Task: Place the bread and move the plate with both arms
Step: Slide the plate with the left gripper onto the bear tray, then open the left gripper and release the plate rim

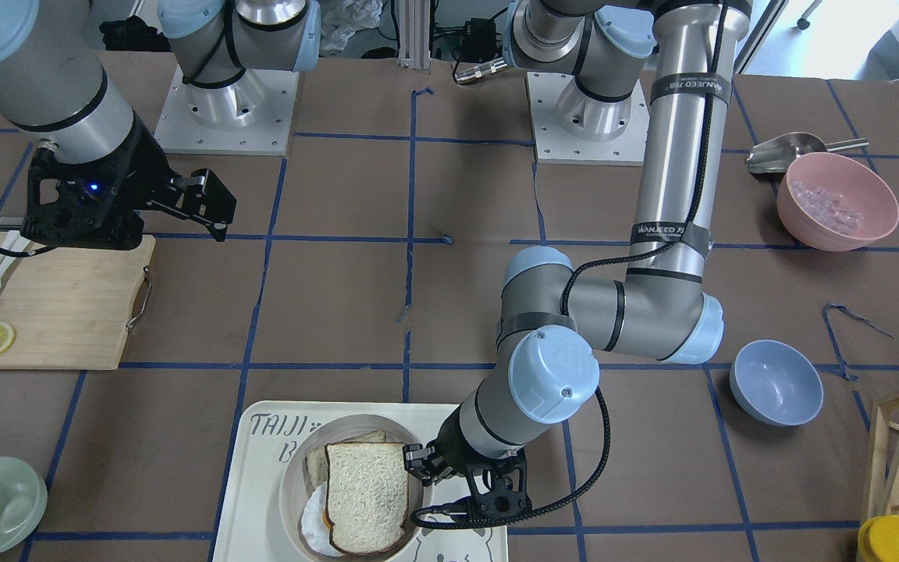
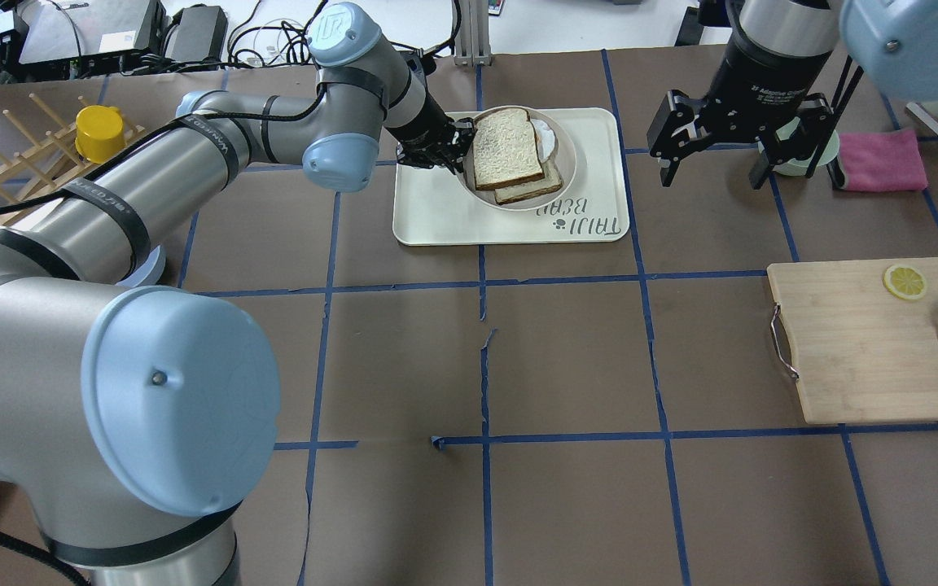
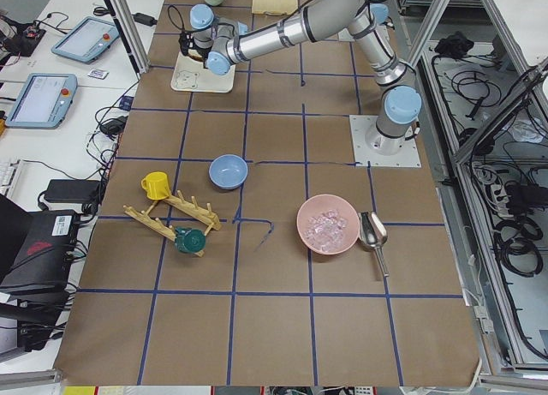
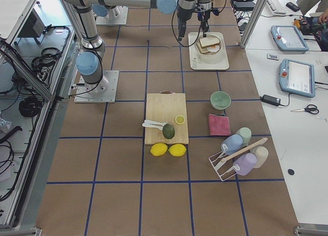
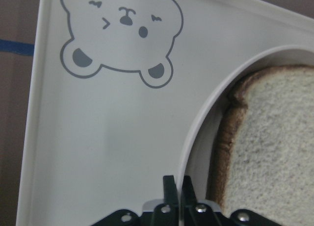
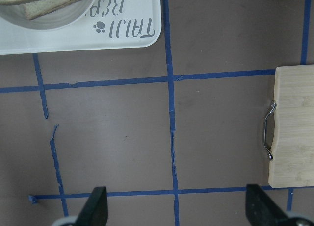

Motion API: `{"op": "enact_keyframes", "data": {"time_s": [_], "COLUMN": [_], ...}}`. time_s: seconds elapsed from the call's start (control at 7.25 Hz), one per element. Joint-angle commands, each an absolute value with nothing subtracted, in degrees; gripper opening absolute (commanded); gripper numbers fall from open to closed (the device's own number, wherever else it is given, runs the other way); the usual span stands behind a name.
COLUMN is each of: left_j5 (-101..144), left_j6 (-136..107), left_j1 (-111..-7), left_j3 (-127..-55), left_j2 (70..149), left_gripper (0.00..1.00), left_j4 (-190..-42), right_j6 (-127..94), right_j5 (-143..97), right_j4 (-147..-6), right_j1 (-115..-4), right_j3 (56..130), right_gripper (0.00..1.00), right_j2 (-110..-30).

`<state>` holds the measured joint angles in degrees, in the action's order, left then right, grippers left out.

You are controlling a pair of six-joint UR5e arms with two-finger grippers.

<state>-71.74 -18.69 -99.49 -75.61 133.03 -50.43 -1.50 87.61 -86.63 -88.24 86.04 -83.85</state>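
Two grippers must share this lift. On the tray (image 2: pixel 436 220), midway along the worktop's far edge, sits the plate (image 2: pixel 569 159) with the bread (image 2: pixel 507 148) topmost. The left gripper (image 5: pixel 177 187) is clenched on the plate's rim. The right gripper (image 2: pixel 713 175) hangs released, high beside the tray. I judge it should pinch the opposite rim and both should rise level. The tray reads "TAIJI BEAR"; an arm strap (image 1: pixel 664 230) reads "WANJEED".

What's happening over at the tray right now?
The bread lies on the plate, stacked over another slice, on the bear-print tray. The left claw looks pinched on the plate's rim. The right claw hangs open above the table beside the tray, touching nothing.
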Motion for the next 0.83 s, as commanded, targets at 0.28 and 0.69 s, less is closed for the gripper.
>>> {"op": "enact_keyframes", "data": {"time_s": [0.28, 0.69], "left_j5": [-72.51, -78.13], "left_j6": [-18.11, -14.79], "left_j1": [-99.67, -99.41], "left_j3": [-75.41, -74.97], "left_j2": [133.16, 126.51], "left_gripper": [0.68, 0.87], "left_j4": [-50.54, -59.99], "right_j6": [-1.84, -2.02], "right_j5": [87.63, 87.45], "right_j4": [-86.84, -87.01], "right_j1": [-88.33, -88.42], "right_j3": [87.01, 87.1], "right_gripper": [1.0, 1.0], "right_j2": [-83.94, -83.94]}}
